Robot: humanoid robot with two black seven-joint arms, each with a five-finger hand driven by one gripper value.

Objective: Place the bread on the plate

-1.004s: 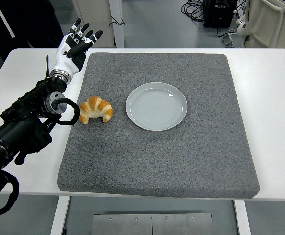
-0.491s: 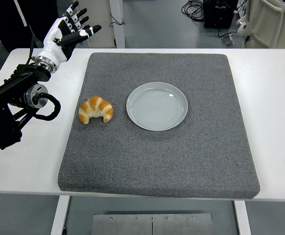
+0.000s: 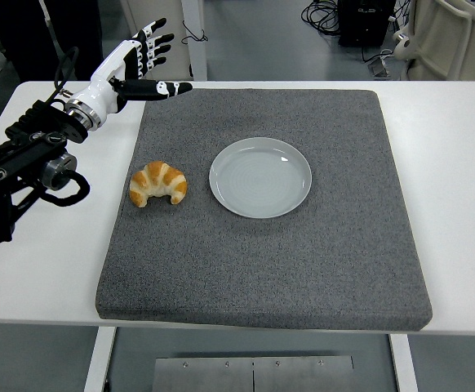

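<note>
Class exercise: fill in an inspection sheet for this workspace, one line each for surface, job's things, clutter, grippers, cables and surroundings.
Surface: white table covered by a grey mat.
Job's things: croissant lies on the mat, left of the plate, apart from it; plate holds nothing.
Clutter: nothing seen.
Grippers: left hand raised over the table's far left corner, fingers spread, holding nothing; right hand not in view.
Cables: black cable loop on the left arm; cables on the floor beyond the table.
Surroundings: grey floor, table legs, dark equipment at the top.
</note>
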